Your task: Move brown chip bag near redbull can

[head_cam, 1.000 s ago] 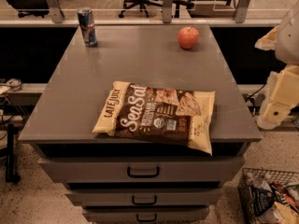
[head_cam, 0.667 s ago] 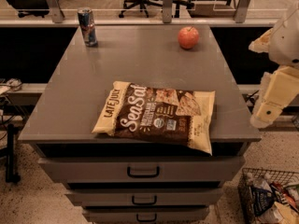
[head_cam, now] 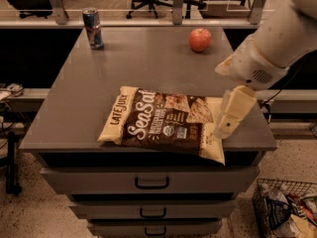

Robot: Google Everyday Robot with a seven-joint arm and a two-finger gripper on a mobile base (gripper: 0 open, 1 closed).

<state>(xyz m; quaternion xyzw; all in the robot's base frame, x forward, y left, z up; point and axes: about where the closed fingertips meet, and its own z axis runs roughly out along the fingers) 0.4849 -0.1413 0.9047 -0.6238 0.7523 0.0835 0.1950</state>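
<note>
The brown chip bag (head_cam: 163,122) lies flat near the front edge of the grey cabinet top (head_cam: 148,63), "SeaSalt" script facing up. The redbull can (head_cam: 92,29) stands upright at the far left corner, well away from the bag. My gripper (head_cam: 224,129) hangs from the white arm coming in from the upper right. It is over the bag's right end, just above the cream edge.
A red apple (head_cam: 200,39) sits at the far right of the top. The cabinet has drawers (head_cam: 151,181) below. A wire basket (head_cam: 287,209) of small packets stands on the floor at lower right. Office chairs stand behind.
The arm has swung left from off the table's right side, bringing the gripper over the bag's right end. Bag, can and apple have not moved.
</note>
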